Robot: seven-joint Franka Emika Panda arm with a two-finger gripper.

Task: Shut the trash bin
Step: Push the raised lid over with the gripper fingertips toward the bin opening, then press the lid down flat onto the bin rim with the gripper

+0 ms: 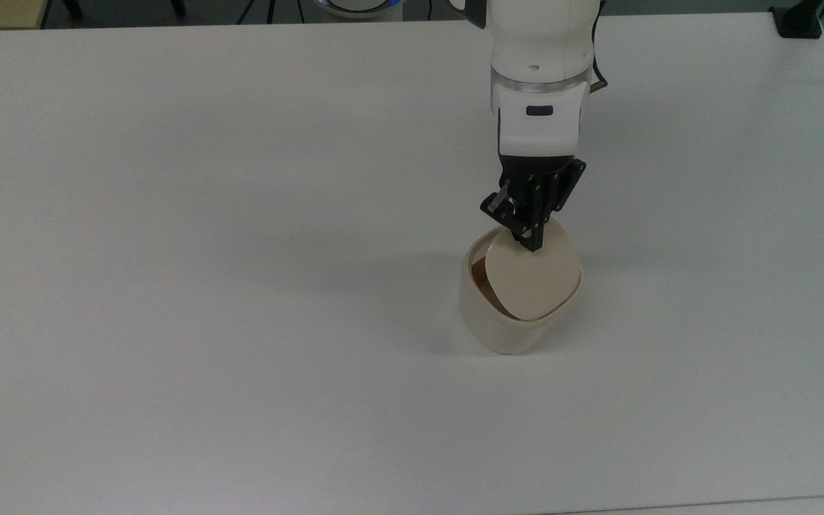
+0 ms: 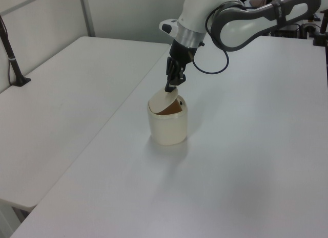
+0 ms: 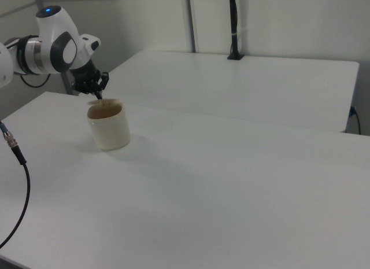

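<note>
The cream-beige trash bin (image 1: 501,325) (image 2: 167,126) (image 3: 108,130) stands upright on the white table. Its flat lid (image 1: 532,277) (image 2: 164,100) is tilted down over most of the opening, leaving a dark gap on the top view's left side. My gripper (image 1: 533,244) (image 2: 169,88) (image 3: 99,97) is shut, fingers together, with its tip pressing on the lid's far edge from above. Nothing is held between the fingers. The bin's interior is mostly hidden by the lid.
The white table (image 1: 240,214) spreads wide around the bin. A second white table (image 2: 61,94) adjoins it in the left view. A black post (image 3: 233,26) stands on the far table in the right view; a cable (image 3: 14,182) hangs at the right view's left.
</note>
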